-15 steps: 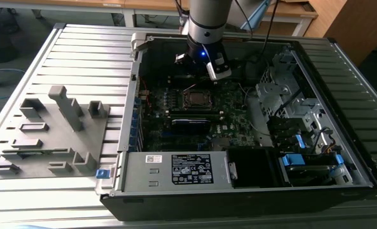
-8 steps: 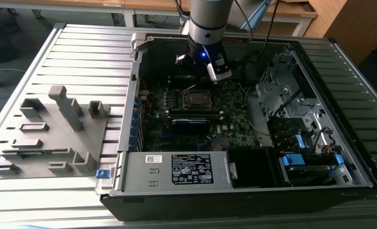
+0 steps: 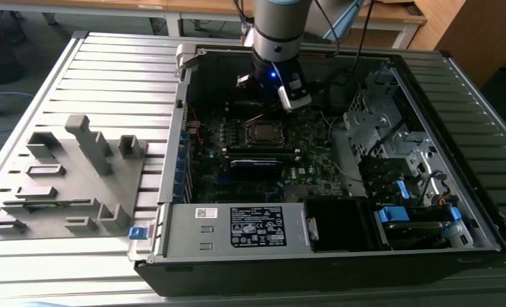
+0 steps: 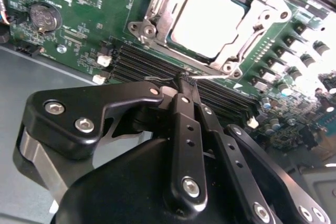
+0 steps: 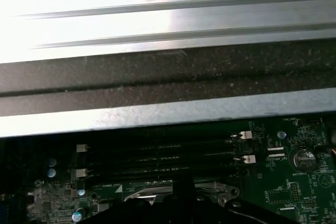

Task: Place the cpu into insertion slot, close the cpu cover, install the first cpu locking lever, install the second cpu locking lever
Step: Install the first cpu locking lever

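**Lever slip hazard at the socket**

The cpu (image 4: 210,19) sits in its slot; in the exterior view it lies at 6 o'clock from the arm (image 3: 276,38). The cover (image 4: 251,31) appears to lie flat around it. A thin lever (image 4: 216,76) runs along the cover edge nearest the gripper (image 4: 181,80).

Hazard: if the lever slips off the tips, it may spring up and leave the cover loose. A tip set too low may scrape the memory slots (image 4: 142,65) just beside it.

The jaws are clenched, with the tips together at the lever's end. Whether they grasp the lever or only press it cannot be told.
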Motion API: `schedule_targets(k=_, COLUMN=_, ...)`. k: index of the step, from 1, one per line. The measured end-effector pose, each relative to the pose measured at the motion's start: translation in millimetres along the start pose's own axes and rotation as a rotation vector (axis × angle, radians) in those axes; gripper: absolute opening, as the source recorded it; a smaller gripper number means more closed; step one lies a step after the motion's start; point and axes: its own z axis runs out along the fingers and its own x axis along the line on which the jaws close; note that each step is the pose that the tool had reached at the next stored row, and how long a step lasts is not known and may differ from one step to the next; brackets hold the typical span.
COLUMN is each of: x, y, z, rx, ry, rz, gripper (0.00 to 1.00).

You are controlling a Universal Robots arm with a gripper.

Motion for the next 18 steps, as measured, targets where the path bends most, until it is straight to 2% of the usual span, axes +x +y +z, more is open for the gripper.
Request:
schedule_targets(k=5, x=0.1, y=-0.4, z=2.3, rx=-0.0039, ry=-0.0370, rz=-0.008, gripper=0.11)
schedule_targets(k=7, x=0.2, y=-0.5, z=2.7, rx=-0.0046, ry=-0.0444, rz=-0.009, gripper=0.11)
schedule_targets(k=18, x=0.6, y=1.5, z=5.0, rx=-0.0046, ry=-0.0459, rz=-0.007, gripper=0.11)
